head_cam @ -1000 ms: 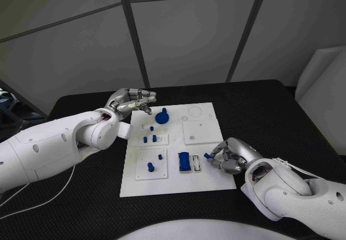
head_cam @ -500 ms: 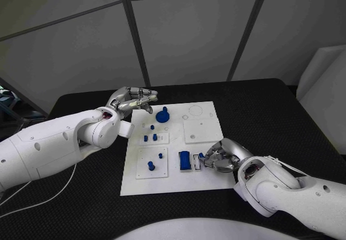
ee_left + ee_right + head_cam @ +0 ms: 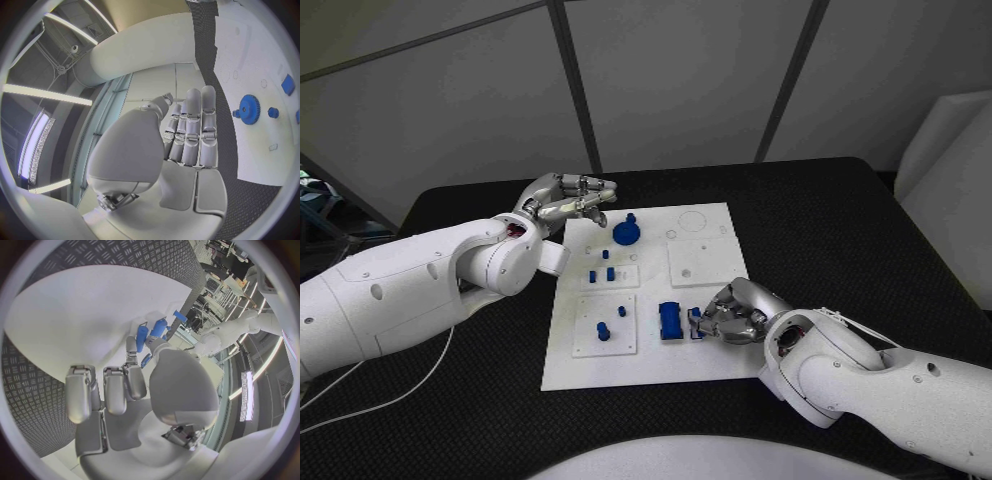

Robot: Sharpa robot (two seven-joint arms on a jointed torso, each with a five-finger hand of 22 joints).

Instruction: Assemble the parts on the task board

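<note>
The right robot hand (image 3: 733, 312) curls low over the task board (image 3: 711, 370), apparently pinching a small blue part (image 3: 694, 320); the left robot hand (image 3: 567, 200) hovers with fingers loosely parted, holding nothing.

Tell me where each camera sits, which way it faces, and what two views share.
Head view: looks down from the robot's head at the white board; both arms show.
Left wrist view: from behind the left hand, facing the board's edge.
Right wrist view: from behind the right hand, facing the board.
Head and left wrist views share the blue gear.
</note>
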